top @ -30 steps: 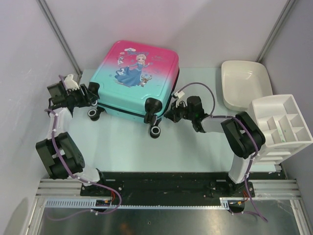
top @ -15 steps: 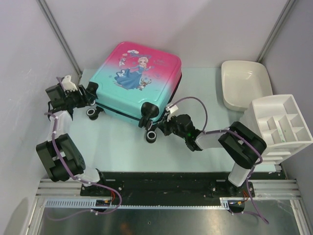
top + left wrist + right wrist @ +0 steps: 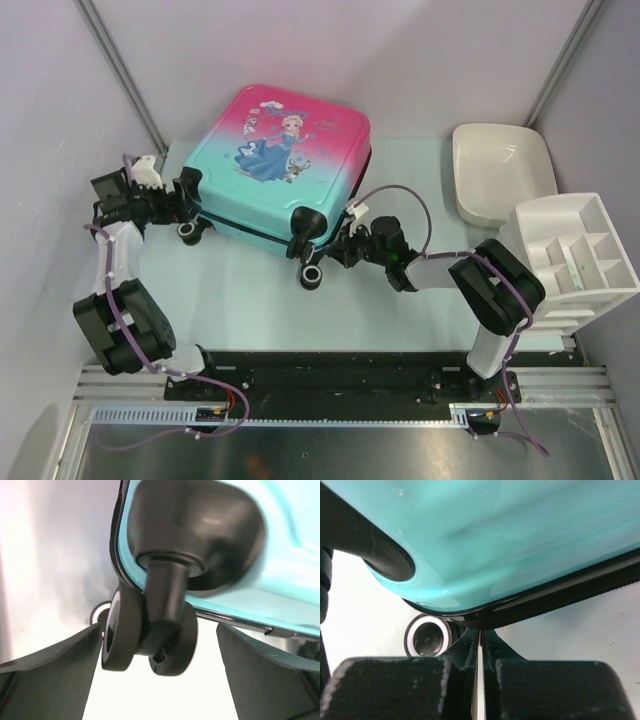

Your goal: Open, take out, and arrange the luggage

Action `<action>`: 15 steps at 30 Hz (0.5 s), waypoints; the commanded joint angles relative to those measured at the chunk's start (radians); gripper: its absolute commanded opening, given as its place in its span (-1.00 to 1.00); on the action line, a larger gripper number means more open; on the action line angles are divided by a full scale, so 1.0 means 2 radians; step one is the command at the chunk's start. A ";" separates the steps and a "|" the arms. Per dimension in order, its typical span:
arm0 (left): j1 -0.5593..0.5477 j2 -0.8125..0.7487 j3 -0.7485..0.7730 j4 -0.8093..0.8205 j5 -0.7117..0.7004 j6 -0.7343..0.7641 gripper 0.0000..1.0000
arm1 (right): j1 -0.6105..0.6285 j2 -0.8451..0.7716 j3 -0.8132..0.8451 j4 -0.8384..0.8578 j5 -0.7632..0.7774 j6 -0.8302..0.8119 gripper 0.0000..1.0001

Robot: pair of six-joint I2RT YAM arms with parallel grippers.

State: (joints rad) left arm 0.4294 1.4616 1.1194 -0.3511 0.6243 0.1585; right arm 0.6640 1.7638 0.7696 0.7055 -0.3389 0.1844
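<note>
The luggage [image 3: 285, 150], a pink-to-teal hard-shell suitcase with a princess print, lies closed and flat at the back of the table. My left gripper [image 3: 178, 203] is at its near left corner and stands open. In the left wrist view a black twin wheel [image 3: 150, 635] hangs between the spread fingers [image 3: 50, 680] without touching them, under the teal shell [image 3: 280, 570]. My right gripper [image 3: 335, 245] is at the near right corner. It is shut, and its tips [image 3: 480, 636] press up against the black zipper trim [image 3: 560, 597], beside a white-rimmed wheel [image 3: 427, 637].
A white plastic tub [image 3: 500, 175] stands at the back right. A white compartment organiser [image 3: 575, 255] sits on the right edge in front of it. Walls close in on the left, back and right. Another wheel [image 3: 313, 277] rests on the table near the right gripper.
The left gripper has opened and let go of the wheel. The luggage turned slightly, its near right corner swinging forward. The right gripper followed that corner and stayed shut.
</note>
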 commanded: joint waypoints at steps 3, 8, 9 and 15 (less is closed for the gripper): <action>-0.021 -0.100 0.035 -0.081 0.081 0.278 1.00 | -0.041 -0.012 0.032 0.031 -0.048 -0.022 -1.00; -0.153 -0.168 -0.056 -0.110 -0.002 0.447 0.99 | -0.054 -0.017 0.032 0.012 -0.071 -0.017 -1.00; -0.181 -0.164 -0.057 -0.110 0.005 0.438 0.99 | -0.054 -0.017 0.031 0.010 -0.073 -0.017 -1.00; -0.292 -0.120 -0.031 -0.106 -0.018 0.426 0.99 | -0.057 -0.034 0.032 -0.022 -0.088 -0.016 -1.00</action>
State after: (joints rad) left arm -0.0437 1.1687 1.0325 -0.5587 0.6353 0.9173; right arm 0.5877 1.7618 0.7868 0.6506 -0.5316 0.1608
